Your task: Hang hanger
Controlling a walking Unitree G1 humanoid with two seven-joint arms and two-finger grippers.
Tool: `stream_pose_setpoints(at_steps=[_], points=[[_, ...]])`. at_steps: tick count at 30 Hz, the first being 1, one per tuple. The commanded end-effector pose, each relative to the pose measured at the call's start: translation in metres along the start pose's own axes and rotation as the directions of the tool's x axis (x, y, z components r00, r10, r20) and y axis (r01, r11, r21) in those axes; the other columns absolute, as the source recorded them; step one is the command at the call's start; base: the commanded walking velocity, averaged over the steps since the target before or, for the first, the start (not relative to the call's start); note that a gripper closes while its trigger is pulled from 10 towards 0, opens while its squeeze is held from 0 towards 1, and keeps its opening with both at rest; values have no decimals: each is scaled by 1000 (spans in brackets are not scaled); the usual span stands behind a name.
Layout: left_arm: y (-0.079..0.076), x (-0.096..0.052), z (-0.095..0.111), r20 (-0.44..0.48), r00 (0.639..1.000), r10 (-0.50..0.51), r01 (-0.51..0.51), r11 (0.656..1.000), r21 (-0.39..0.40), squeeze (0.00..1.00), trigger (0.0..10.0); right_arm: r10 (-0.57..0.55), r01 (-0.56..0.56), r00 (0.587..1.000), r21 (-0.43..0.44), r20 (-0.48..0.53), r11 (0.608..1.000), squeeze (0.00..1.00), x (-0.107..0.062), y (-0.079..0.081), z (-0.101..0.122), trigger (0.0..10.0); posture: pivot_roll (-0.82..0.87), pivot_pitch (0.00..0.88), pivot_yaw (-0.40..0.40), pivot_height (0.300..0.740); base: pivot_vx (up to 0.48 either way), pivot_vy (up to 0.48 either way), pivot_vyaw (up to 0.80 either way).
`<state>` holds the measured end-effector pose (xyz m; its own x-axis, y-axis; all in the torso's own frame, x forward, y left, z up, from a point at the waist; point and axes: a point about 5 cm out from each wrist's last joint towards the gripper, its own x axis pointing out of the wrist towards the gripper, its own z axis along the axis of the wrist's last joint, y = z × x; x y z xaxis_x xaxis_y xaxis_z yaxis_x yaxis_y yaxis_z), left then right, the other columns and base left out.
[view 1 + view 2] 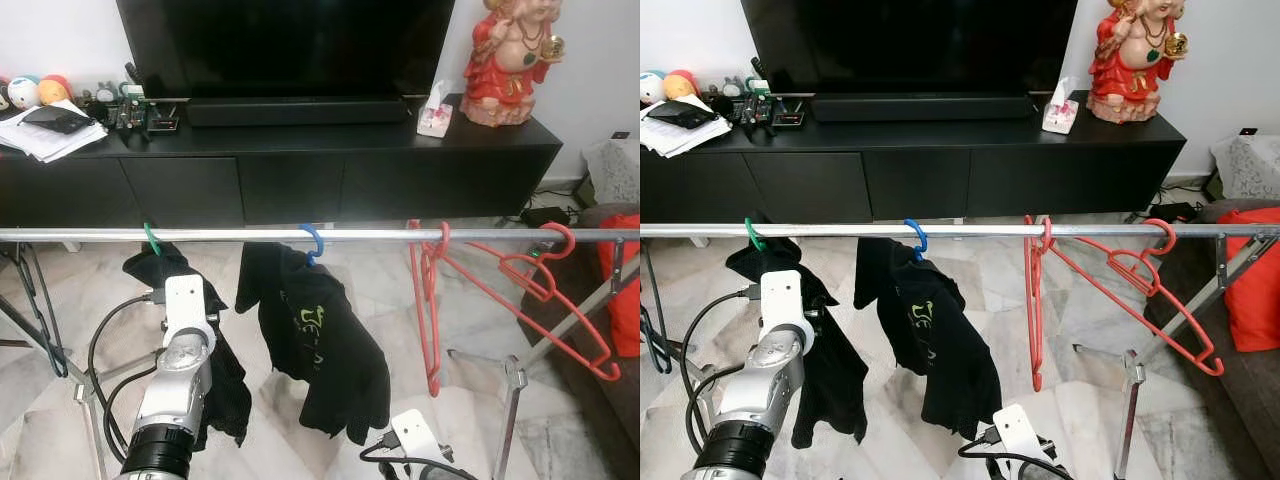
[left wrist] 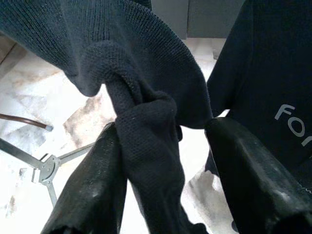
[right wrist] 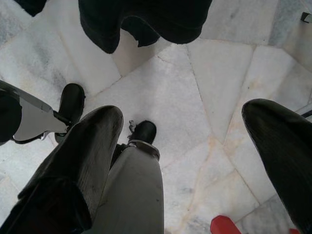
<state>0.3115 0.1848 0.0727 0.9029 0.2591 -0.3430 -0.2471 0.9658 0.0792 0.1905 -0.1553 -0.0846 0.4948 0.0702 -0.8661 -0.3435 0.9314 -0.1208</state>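
A silver clothes rail [image 1: 230, 234] runs across the room. A green hanger hook [image 1: 151, 239] on it carries a black knit garment [image 1: 226, 375]. A blue hanger hook [image 1: 314, 241] holds a black shirt [image 1: 325, 350] with a green logo. Two bare red hangers [image 1: 432, 300] [image 1: 560, 290] hang further right. My left arm [image 1: 180, 350] is raised into the black garment. My left gripper [image 2: 163, 129] is open, with a twisted fold of the knit cloth [image 2: 146, 136] between its fingers, lying against one finger. My right gripper [image 3: 183, 114] is low, open over the marble floor, with nothing between its fingers.
A long black TV cabinet [image 1: 300, 170] with a television, papers and a red statue [image 1: 510, 55] stands behind the rail. Folding rack legs [image 1: 510, 400] spread on the marble floor. A red cushion [image 1: 625, 290] lies on a sofa at right.
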Motion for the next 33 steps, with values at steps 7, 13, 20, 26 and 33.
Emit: stream_pose_setpoints(at_steps=[7, 13, 20, 26, 33], points=[[-2, 0, -1, 3, 1000, -12, 12, 1000, 12, 0, 0, 1, -1, 1000, -3, 8, 1000, 0, 0, 0, 2, 10000, -57, 0, -18, 740, 0, 0, 0], [-1, 0, -3, -6, 1000, 0, 1, 1000, 28, 0, 0, 2, -2, 1000, -1, 8, 1000, 0, 0, 0, 2, 10000, -57, 0, -19, 740, 0, 0, 0], [0, 1, -6, -27, 999, 24, -23, 999, 33, 0, 0, 3, -3, 1000, -1, 8, 1000, 0, 0, 0, 2, 10000, -56, 0, -20, 740, 0, 0, 0], [7, 1, -11, -60, 996, 72, -68, 996, 53, 0, 0, 6, -6, 1000, 0, 7, 1000, 0, 0, 0, 2, 10000, -55, 0, -21, 740, 0, 0, 0], [8, 1, -11, -57, 995, 77, -73, 995, 70, 0, 0, 7, -7, 1000, 1, 7, 1000, 0, 0, 0, 2, 10000, -57, 0, -21, 740, 0, 0, 0]])
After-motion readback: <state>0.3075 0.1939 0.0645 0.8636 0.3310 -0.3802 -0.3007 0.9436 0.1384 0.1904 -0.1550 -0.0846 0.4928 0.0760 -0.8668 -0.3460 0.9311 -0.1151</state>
